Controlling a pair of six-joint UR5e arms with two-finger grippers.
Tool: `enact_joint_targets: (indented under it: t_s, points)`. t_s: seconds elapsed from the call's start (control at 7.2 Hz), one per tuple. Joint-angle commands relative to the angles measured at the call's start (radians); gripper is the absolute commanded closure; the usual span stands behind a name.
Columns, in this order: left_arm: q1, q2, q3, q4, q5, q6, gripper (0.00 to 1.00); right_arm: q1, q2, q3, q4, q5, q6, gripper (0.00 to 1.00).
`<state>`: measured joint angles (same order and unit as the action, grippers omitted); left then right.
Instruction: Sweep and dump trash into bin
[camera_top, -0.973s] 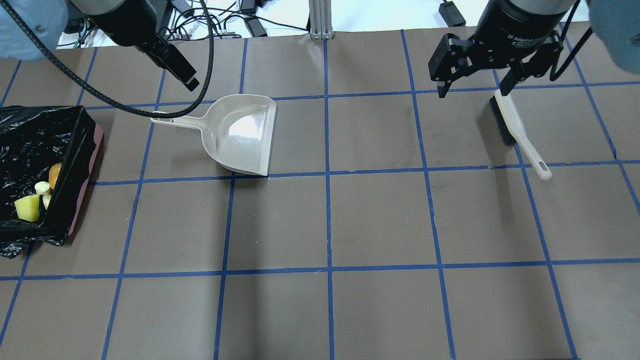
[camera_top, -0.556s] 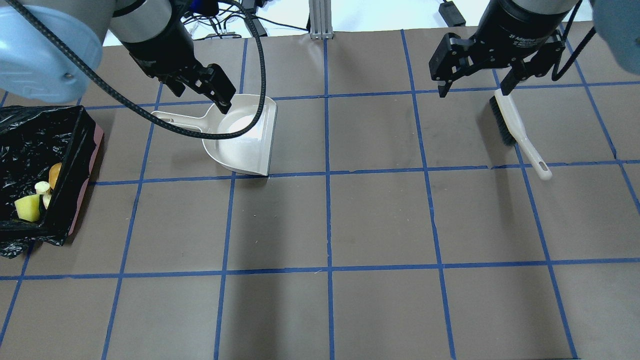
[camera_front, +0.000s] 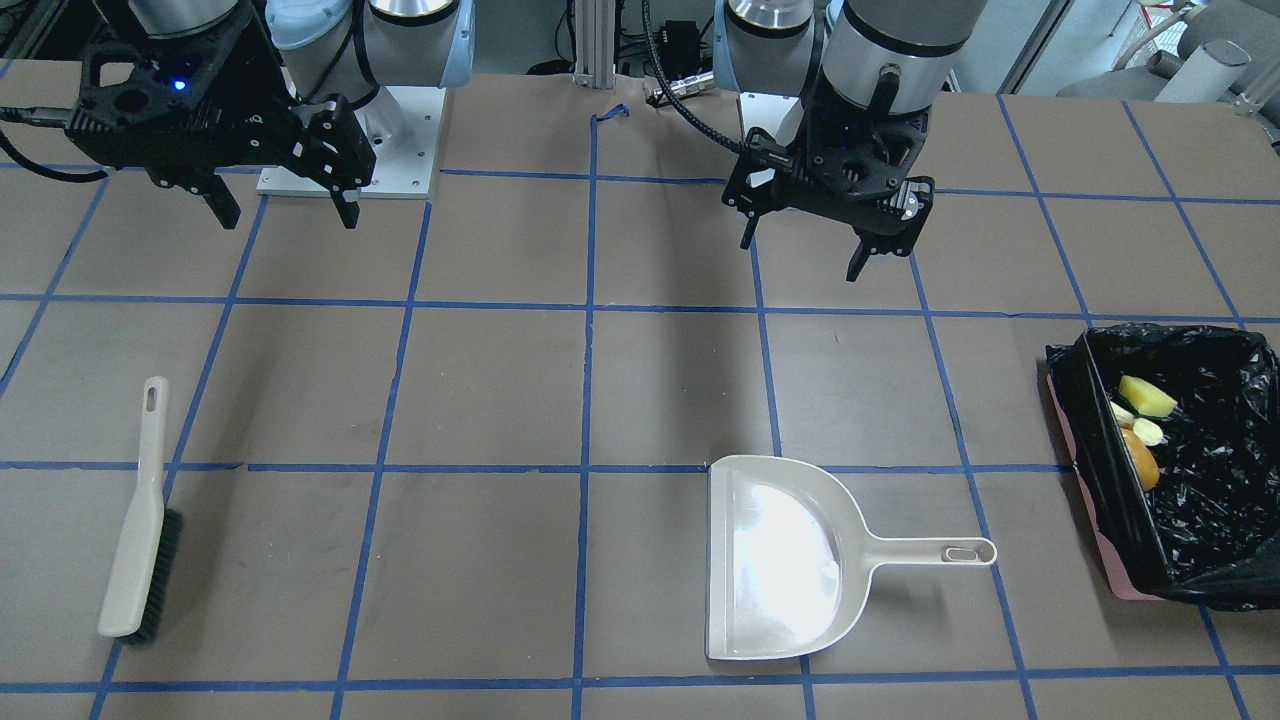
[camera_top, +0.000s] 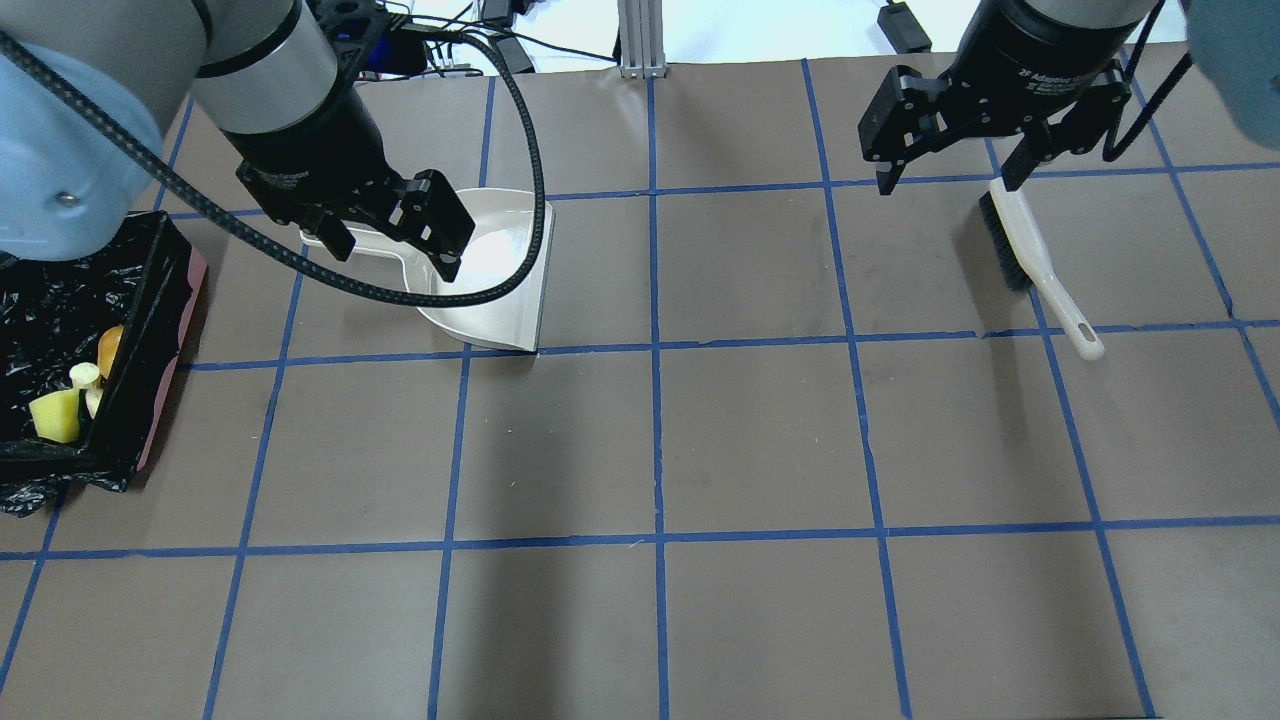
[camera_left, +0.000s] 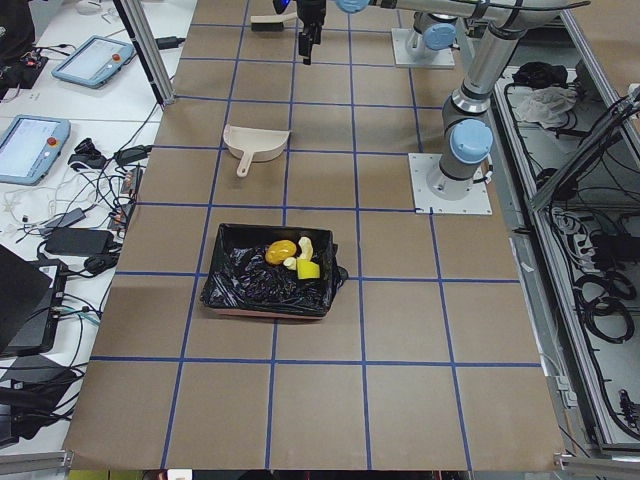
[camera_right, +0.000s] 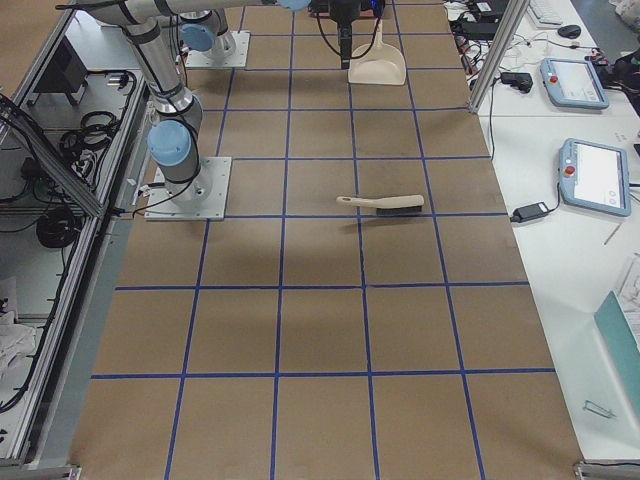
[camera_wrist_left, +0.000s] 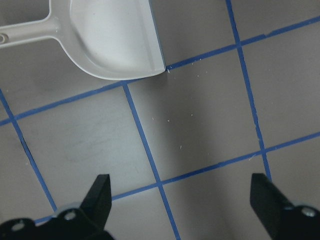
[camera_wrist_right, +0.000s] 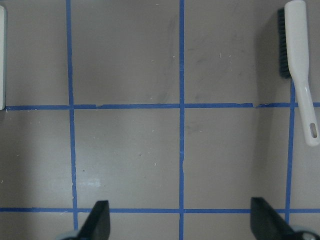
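The trash lies in the bin (camera_top: 165, 390): yellow sponge (camera_top: 55, 417), tan bread piece (camera_top: 85, 377) and brown potato lump (camera_top: 109, 350). The front view shows the bin (camera_front: 1200, 570) with the sponge (camera_front: 1146, 396), bread piece (camera_front: 1148, 431) and lump (camera_front: 1141, 462). My left gripper (camera_top: 395, 260) is open and empty, raised over bare table on my side of the cream dustpan (camera_top: 490, 320). It also shows in the front view (camera_front: 801, 258). My right gripper (camera_top: 947, 183) is open and empty, raised beside the brush (camera_top: 1030, 255).
The dustpan (camera_front: 770, 560) lies flat and empty, its handle towards the bin. The brush (camera_front: 135, 530) lies on its side at the robot's right. The left wrist view shows the dustpan (camera_wrist_left: 110, 40) ahead; the right wrist view shows the brush (camera_wrist_right: 298, 55).
My left arm has drawn back a little towards me and now hangs over bare table on my side of the dustpan. The right arm, dustpan, brush and bin have not moved.
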<state>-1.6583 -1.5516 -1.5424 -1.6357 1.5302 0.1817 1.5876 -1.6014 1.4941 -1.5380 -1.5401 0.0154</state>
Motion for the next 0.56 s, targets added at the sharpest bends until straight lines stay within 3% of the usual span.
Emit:
enact_joint_targets:
  t_s: [0.0, 0.42]
  points:
    - [0.061, 0.005, -0.001, 0.007, -0.005, 0.005, 0.0, 0.0, 0.0, 0.0, -0.001, 0.0, -0.002, 0.0]
    - [0.161, 0.018, -0.004, 0.033, -0.012, 0.021, 0.0, 0.0, -0.002, 0.0, -0.002, 0.0, 0.0, 0.0]
